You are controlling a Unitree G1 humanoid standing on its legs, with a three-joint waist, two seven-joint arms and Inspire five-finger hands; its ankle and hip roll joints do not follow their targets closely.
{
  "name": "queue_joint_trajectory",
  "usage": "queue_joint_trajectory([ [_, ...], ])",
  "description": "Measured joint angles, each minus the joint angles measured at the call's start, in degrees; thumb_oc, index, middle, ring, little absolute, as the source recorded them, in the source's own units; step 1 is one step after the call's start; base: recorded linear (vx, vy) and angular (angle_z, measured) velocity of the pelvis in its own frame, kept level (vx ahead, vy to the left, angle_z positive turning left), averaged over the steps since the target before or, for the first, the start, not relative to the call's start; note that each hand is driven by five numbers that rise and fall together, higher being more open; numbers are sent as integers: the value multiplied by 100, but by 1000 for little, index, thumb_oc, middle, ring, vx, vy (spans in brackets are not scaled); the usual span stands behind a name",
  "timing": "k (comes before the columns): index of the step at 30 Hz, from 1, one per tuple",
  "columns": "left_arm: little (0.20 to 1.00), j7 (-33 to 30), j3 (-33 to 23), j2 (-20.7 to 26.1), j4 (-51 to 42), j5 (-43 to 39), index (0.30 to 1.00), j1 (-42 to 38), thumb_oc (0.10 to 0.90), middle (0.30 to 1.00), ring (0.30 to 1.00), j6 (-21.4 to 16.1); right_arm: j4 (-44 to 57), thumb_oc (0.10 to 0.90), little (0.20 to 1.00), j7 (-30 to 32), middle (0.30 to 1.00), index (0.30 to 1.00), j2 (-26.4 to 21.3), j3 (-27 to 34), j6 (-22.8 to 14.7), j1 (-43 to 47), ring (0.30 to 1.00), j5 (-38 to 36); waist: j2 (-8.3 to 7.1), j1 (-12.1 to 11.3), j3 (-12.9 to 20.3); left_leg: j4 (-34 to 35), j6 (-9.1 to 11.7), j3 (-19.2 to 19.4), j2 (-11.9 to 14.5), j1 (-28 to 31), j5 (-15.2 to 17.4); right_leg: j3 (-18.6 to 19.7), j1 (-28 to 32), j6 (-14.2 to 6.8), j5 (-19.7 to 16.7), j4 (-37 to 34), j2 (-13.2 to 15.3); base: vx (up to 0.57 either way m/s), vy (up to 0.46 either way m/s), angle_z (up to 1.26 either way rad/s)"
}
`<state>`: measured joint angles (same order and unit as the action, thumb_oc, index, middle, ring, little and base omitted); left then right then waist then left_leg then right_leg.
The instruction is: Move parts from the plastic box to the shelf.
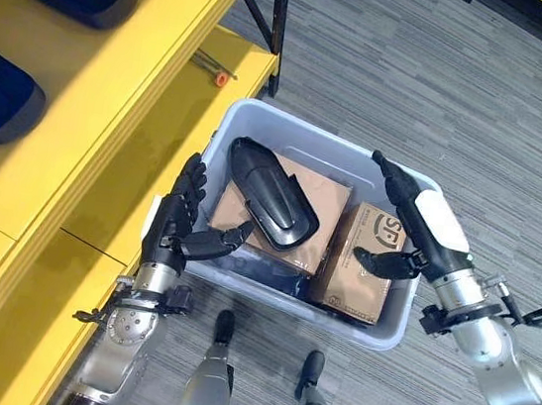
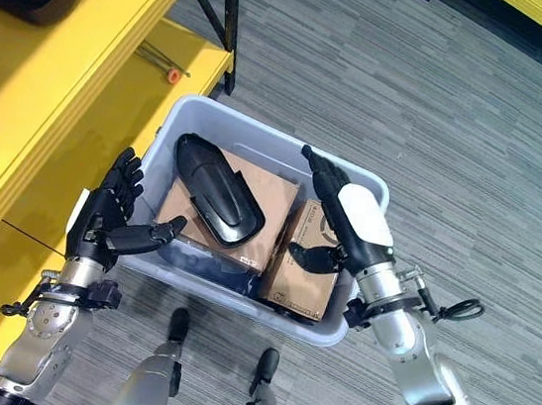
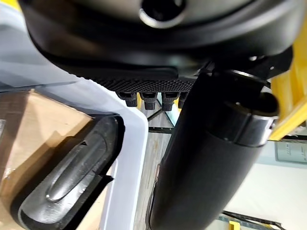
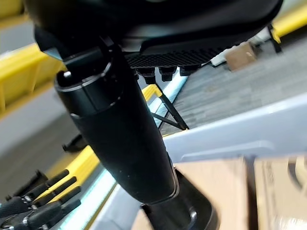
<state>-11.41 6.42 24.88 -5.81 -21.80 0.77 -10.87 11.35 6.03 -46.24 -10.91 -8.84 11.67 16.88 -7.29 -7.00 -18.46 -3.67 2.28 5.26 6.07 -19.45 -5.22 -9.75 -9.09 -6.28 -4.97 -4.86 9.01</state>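
Left hand point(image 1: 173, 222) and right hand point(image 1: 417, 232) flank plastic box point(image 1: 309, 138), fingers straight.

My arms silver-grey metal tubes, black clamp rings with screws at the wrists, left hand point(image 1: 177, 218) dark with a white back cover and ridged fingers, right hand point(image 1: 425, 233) dark under a white back cover, palm pads finely ribbed

The robot's dark left hand point(image 1: 177, 215) on its silver-grey arm is holding its fingers straight with the thumb reaching out sideways. The dark right hand point(image 1: 416, 227), white-backed, is extending straight fingers forward, its thumb angling inward below them.
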Motion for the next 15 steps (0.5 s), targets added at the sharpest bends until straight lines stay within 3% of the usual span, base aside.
queue_joint_trajectory([
  [7,1000,-96,-24,127,-106,13,1000,111,900,1000,1000,-2,-50,900,1000,49,1000,1000,-952,-693,-5,905,1000,563,-255,-167,-43,-20,43,-180,-13,-286,-17,-182,-166,-38,41,-2,-10,25,-62,12],
  [15,1000,-174,-69,129,-149,8,1000,152,900,1000,1000,-45,-1033,900,1000,-120,1000,1000,-1849,-2739,-230,2591,1000,1119,-437,-605,-143,-83,80,-554,-56,-604,-46,-530,-248,-61,131,-1,-46,5,-75,21],
])
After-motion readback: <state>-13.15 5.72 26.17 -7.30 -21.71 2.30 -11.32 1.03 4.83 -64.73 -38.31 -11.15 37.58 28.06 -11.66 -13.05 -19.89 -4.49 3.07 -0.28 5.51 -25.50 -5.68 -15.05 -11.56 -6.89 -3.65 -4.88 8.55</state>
